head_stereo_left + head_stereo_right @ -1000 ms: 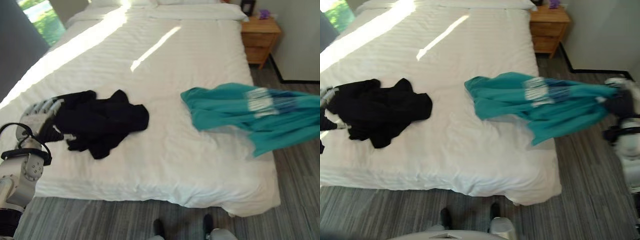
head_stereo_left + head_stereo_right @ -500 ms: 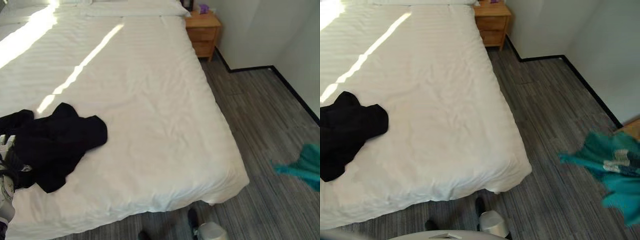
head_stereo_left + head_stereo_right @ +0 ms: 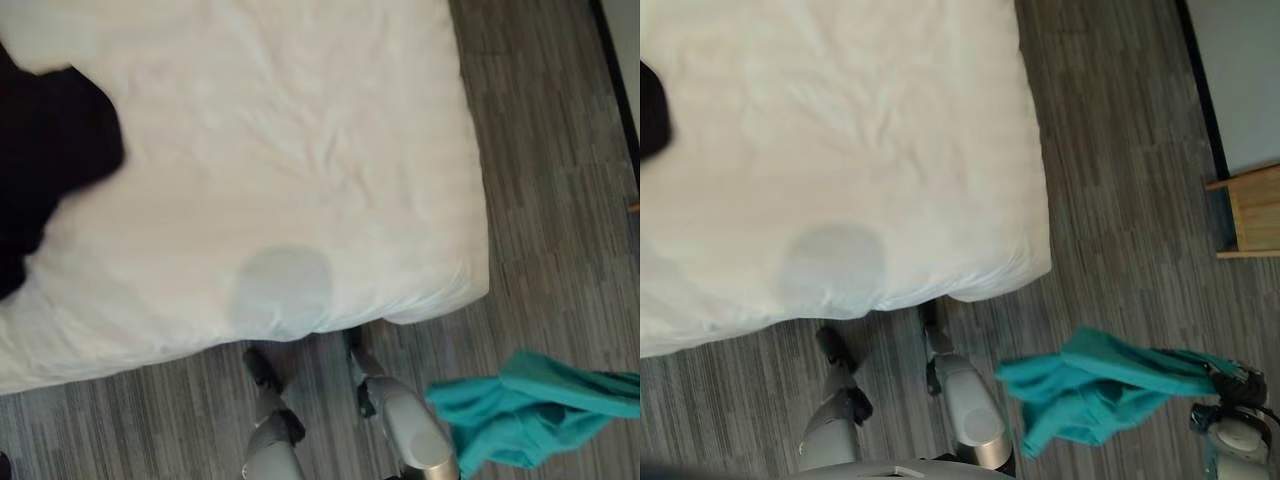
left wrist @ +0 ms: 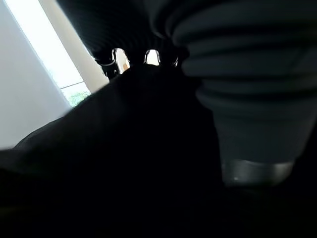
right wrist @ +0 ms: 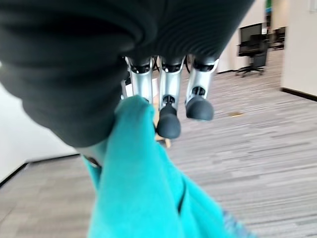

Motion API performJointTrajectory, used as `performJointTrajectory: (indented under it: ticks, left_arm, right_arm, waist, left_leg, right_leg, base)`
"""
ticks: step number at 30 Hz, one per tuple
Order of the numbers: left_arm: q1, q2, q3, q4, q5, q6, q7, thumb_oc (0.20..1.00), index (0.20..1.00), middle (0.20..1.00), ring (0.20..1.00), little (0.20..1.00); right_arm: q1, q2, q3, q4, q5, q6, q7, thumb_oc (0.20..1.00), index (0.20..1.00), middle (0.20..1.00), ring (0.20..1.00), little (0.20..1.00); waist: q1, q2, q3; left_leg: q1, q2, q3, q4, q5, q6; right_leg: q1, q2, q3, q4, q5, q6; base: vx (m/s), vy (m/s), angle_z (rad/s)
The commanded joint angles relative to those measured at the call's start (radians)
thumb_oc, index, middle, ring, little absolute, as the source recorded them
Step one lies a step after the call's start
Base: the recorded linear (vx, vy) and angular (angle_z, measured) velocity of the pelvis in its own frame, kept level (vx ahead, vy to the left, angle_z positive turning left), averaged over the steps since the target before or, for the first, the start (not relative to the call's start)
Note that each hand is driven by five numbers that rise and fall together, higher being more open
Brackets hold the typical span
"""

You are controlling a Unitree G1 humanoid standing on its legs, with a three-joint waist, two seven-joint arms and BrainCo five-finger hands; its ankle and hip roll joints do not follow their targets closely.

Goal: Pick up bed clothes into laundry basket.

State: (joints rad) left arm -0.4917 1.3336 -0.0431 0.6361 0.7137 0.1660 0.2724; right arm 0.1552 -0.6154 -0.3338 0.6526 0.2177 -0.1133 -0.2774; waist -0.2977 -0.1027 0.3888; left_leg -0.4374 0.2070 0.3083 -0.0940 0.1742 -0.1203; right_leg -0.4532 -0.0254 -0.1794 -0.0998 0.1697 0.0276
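Observation:
A teal garment (image 3: 1095, 390) hangs in the air over the floor, just past the bed's near right corner. My right hand (image 3: 1238, 385) holds it at its right end; in the right wrist view the teal cloth (image 5: 136, 178) is pinched under the curled fingers (image 5: 169, 94). A heap of black clothes (image 3: 45, 160) lies on the white bed (image 3: 300, 150) at its left side. In the left wrist view my left hand (image 4: 247, 109) sits right against the black cloth (image 4: 124, 163), which fills the lower part of the view.
Grey plank floor (image 3: 1120, 200) runs along the bed's right side to a dark skirting board (image 3: 1203, 90). A light wooden piece of furniture (image 3: 1252, 210) stands at the right edge. Office chairs (image 5: 255, 54) stand far off.
The view has swung down and to the right. The teal garment has come off the bed and now hangs over the floor from my right hand. The black clothes still lie on the bed.

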Motion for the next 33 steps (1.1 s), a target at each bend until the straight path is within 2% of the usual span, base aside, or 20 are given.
performJointTrajectory:
  ticks: [1, 2, 4, 6, 8, 10, 12, 13, 16, 17, 20, 24, 25, 26, 27, 28, 29, 30, 32, 33]
  left_arm:
    - [-0.186, 0.091, -0.035, -0.004, 0.022, 0.024, 0.081, 0.2, 0.2, 0.2, 0.2, 0.2]
    - [-0.213, 0.059, -0.112, 0.084, 0.043, -0.003, 0.06, 0.2, 0.2, 0.2, 0.2, 0.2]
    - [-0.17, 0.0, -0.119, 0.172, 0.011, -0.02, 0.101, 0.2, 0.2, 0.2, 0.2, 0.2]
    - [0.073, -0.152, 0.034, 0.128, -0.094, -0.052, 0.176, 0.2, 0.2, 0.2, 0.2, 0.2]
    - [0.153, -0.201, 0.095, 0.075, -0.112, -0.055, 0.185, 0.2, 0.2, 0.2, 0.2, 0.2]
    - [0.145, -0.27, 0.091, -0.008, -0.151, -0.077, 0.197, 0.2, 0.2, 0.2, 0.2, 0.2]
    - [0.044, -0.324, 0.037, -0.085, -0.213, -0.092, 0.237, 0.2, 0.2, 0.2, 0.2, 0.2]
    - [0.036, -0.324, 0.031, -0.082, -0.215, -0.092, 0.239, 0.2, 0.2, 0.2, 0.2, 0.2]
    - [-0.088, -0.355, -0.035, -0.09, -0.309, -0.133, 0.299, 0.2, 0.2, 0.2, 0.2, 0.2]
    - [-0.132, -0.263, -0.023, -0.139, -0.393, -0.157, 0.252, 0.2, 0.2, 0.2, 0.2, 0.2]
    - [0.015, -0.248, 0.129, -0.219, -0.548, -0.271, 0.228, 0.2, 0.2, 0.2, 0.2, 0.2]
    - [0.095, -0.406, 0.193, -0.295, -0.698, -0.319, 0.189, 0.2, 0.2, 0.2, 0.2, 0.2]
    - [0.127, -0.459, 0.193, -0.33, -0.685, -0.32, 0.187, 0.2, 0.2, 0.2, 0.2, 0.2]
    - [0.045, -0.446, 0.184, -0.457, -0.727, -0.29, 0.207, 0.2, 0.2, 0.2, 0.2, 0.2]
    - [0.046, -0.438, 0.19, -0.476, -0.718, -0.312, 0.172, 0.2, 0.2, 0.2, 0.2, 0.2]
    - [0.097, -0.468, 0.235, -0.535, -0.811, -0.409, 0.2, 0.2, 0.2, 0.2, 0.2, 0.2]
    - [0.114, -0.469, 0.251, -0.541, -0.815, -0.414, 0.197, 0.2, 0.2, 0.2, 0.2, 0.2]
    - [0.242, -0.575, 0.25, -0.681, -0.766, -0.418, 0.176, 0.2, 0.2, 0.2, 0.2, 0.2]
    - [0.318, -0.695, 0.255, -0.762, -0.744, -0.405, 0.166, 0.2, 0.2, 0.2, 0.2, 0.2]
    - [0.32, -0.698, 0.258, -0.765, -0.743, -0.404, 0.166, 0.2, 0.2, 0.2, 0.2, 0.2]
  right_arm:
    - [-0.052, -0.036, 0.002, -0.019, 0.036, -0.052, -0.027, 0.2, 0.2, 0.2, 0.2, 0.2]
    - [-0.059, -0.016, 0.02, -0.031, 0.042, -0.057, -0.012, 0.2, 0.2, 0.2, 0.2, 0.2]
    - [-0.059, -0.005, 0.054, -0.017, 0.033, -0.067, -0.014, 0.2, 0.2, 0.2, 0.2, 0.2]
    - [-0.067, 0.03, 0.085, 0.016, 0.038, -0.072, -0.01, 0.2, 0.2, 0.2, 0.2, 0.2]
    - [-0.071, 0.022, 0.109, 0.021, 0.041, -0.074, -0.006, 0.2, 0.2, 0.2, 0.2, 0.2]
    - [-0.102, 0.016, 0.14, 0.052, 0.056, -0.075, -0.005, 0.2, 0.2, 0.2, 0.2, 0.2]
    - [-0.125, -0.02, 0.156, 0.02, 0.051, -0.067, -0.01, 0.2, 0.2, 0.2, 0.2, 0.2]
    - [-0.125, -0.019, 0.153, 0.02, 0.051, -0.067, -0.01, 0.2, 0.2, 0.2, 0.2, 0.2]
    - [-0.197, -0.09, 0.223, 0.0, 0.027, -0.064, -0.005, 0.2, 0.2, 0.2, 0.2, 0.2]
    - [-0.186, -0.131, 0.219, -0.001, 0.033, -0.051, 0.006, 0.2, 0.2, 0.2, 0.2, 0.2]
    - [-0.12, -0.155, 0.169, -0.097, -0.064, -0.014, 0.059, 0.2, 0.2, 0.2, 0.2, 0.2]
    - [-0.04, -0.114, 0.117, -0.306, -0.153, 0.0, 0.099, 0.2, 0.2, 0.2, 0.2, 0.2]
    - [-0.035, -0.098, 0.11, -0.374, -0.173, -0.004, 0.109, 0.2, 0.2, 0.2, 0.2, 0.2]
    - [-0.07, -0.109, 0.139, -0.471, -0.209, -0.016, 0.135, 0.2, 0.2, 0.2, 0.2, 0.2]
    - [-0.089, -0.089, 0.133, -0.515, -0.237, -0.002, 0.138, 0.2, 0.2, 0.2, 0.2, 0.2]
    - [-0.12, -0.089, 0.141, -0.539, -0.255, -0.017, 0.125, 0.2, 0.2, 0.2, 0.2, 0.2]
    - [-0.125, -0.093, 0.149, -0.538, -0.256, -0.017, 0.124, 0.2, 0.2, 0.2, 0.2, 0.2]
    - [-0.188, -0.037, 0.178, -0.559, -0.27, -0.01, 0.111, 0.2, 0.2, 0.2, 0.2, 0.2]
    - [-0.248, 0.002, 0.23, -0.573, -0.293, -0.026, 0.096, 0.2, 0.2, 0.2, 0.2, 0.2]
    - [-0.252, 0.0, 0.233, -0.572, -0.295, -0.025, 0.095, 0.2, 0.2, 0.2, 0.2, 0.2]
  waist:
    - [-0.05, -0.01, -0.01]
    - [-0.048, -0.014, 0.003]
    - [-0.034, -0.011, -0.004]
    - [-0.004, -0.017, -0.013]
    - [-0.005, -0.026, -0.014]
    - [0.019, -0.059, -0.021]
    - [0.054, -0.101, -0.03]
    - [0.053, -0.105, -0.026]
    - [0.126, -0.129, -0.036]
    - [0.15, -0.111, -0.042]
    - [0.142, -0.053, -0.124]
    - [0.071, -0.026, -0.188]
    - [0.068, -0.01, -0.195]
    - [0.082, 0.046, -0.219]
    - [0.103, 0.065, -0.226]
    - [0.132, 0.074, -0.232]
    - [0.125, 0.075, -0.232]
    - [0.177, 0.077, -0.245]
    - [0.188, 0.086, -0.273]
    - [0.193, 0.089, -0.269]
  left_leg:
    - [0.12, 0.083, 0.009, 0.152, -0.154, -0.101]
    - [0.091, 0.08, 0.012, 0.165, -0.164, -0.102]
    - [0.083, 0.078, 0.015, 0.173, -0.173, -0.102]
    - [0.111, 0.079, 0.01, 0.205, -0.203, -0.098]
    - [0.126, 0.079, -0.004, 0.251, -0.217, -0.094]
    - [0.138, 0.06, -0.093, 0.354, -0.235, -0.081]
    - [0.118, -0.036, -0.279, 0.389, -0.311, -0.043]
    - [0.117, -0.043, -0.281, 0.389, -0.305, -0.04]
    - [0.083, -0.173, -0.552, 0.342, -0.281, -0.019]
    - [0.103, -0.187, -0.588, 0.294, -0.242, -0.014]
    - [0.277, -0.157, -0.54, 0.163, -0.234, 0.012]
    - [0.443, -0.159, -0.425, 0.052, -0.183, 0.042]
    - [0.483, -0.149, -0.384, 0.033, -0.189, 0.048]
    - [0.538, -0.117, -0.275, 0.018, -0.2, 0.045]
    - [0.55, -0.103, -0.221, 0.018, -0.203, 0.041]
    - [0.565, -0.092, -0.186, 0.019, -0.203, 0.035]
    - [0.565, -0.094, -0.185, 0.017, -0.196, 0.036]
    - [0.583, -0.077, -0.106, 0.024, -0.203, 0.031]
    - [0.623, -0.07, -0.019, 0.027, -0.215, 0.03]
    - [0.629, -0.069, -0.012, 0.025, -0.217, 0.03]
  right_leg:
    - [-0.059, -0.104, -0.023, 0.049, 0.03, 0.164]
    - [-0.09, -0.111, -0.028, 0.05, 0.039, 0.165]
    - [-0.105, -0.11, -0.027, 0.053, 0.04, 0.163]
    - [-0.091, -0.093, -0.001, 0.059, 0.027, 0.154]
    - [-0.07, -0.079, 0.017, 0.06, 0.018, 0.146]
    - [-0.015, -0.046, 0.057, 0.059, -0.004, 0.123]
    - [0.069, -0.027, 0.121, 0.047, -0.036, 0.112]
    - [0.07, -0.033, 0.121, 0.047, -0.033, 0.113]
    - [0.16, 0.017, 0.266, 0.046, -0.06, 0.11]
    - [0.192, 0.028, 0.32, 0.051, -0.064, 0.109]
    - [0.264, 0.042, 0.385, 0.069, -0.09, 0.116]
    - [0.289, 0.045, 0.42, 0.179, -0.085, 0.147]
    - [0.287, 0.046, 0.393, 0.207, -0.086, 0.151]
    - [0.298, -0.029, 0.189, 0.232, -0.115, 0.136]
    - [0.317, -0.085, 0.069, 0.232, -0.127, 0.126]
    - [0.337, -0.133, -0.024, 0.226, -0.127, 0.119]
    - [0.338, -0.134, -0.024, 0.22, -0.119, 0.118]
    - [0.357, -0.206, -0.19, 0.208, -0.103, 0.118]
    - [0.363, -0.234, -0.269, 0.2, -0.074, 0.128]
    - [0.363, -0.232, -0.262, 0.199, -0.073, 0.129]
  base:
    - [-0.03, -0.036, 0.13]
    - [-0.02, -0.021, 0.13]
    - [0.02, -0.004, 0.05]
    - [0.06, 0.008, -0.07]
    - [0.07, 0.029, -0.21]
    - [0.12, 0.027, -0.42]
    - [0.12, 0.038, -0.7]
    - [0.11, 0.128, -0.77]
    - [0.1, 0.327, -0.9]
    - [0.07, 0.413, -1.37]
    - [0.18, 0.357, -1.6]
    - [0.02, 0.197, -0.9]
    - [0.08, 0.065, -1.03]
    - [0.11, -0.01, -1.54]
    - [0.06, -0.069, -2.14]
    - [0.01, -0.058, -2.36]
    - [-0.04, -0.172, -2.36]
    - [-0.02, -0.191, -1.95]
    - [0.04, -0.189, -2.17]
    - [0.02, -0.105, -2.18]
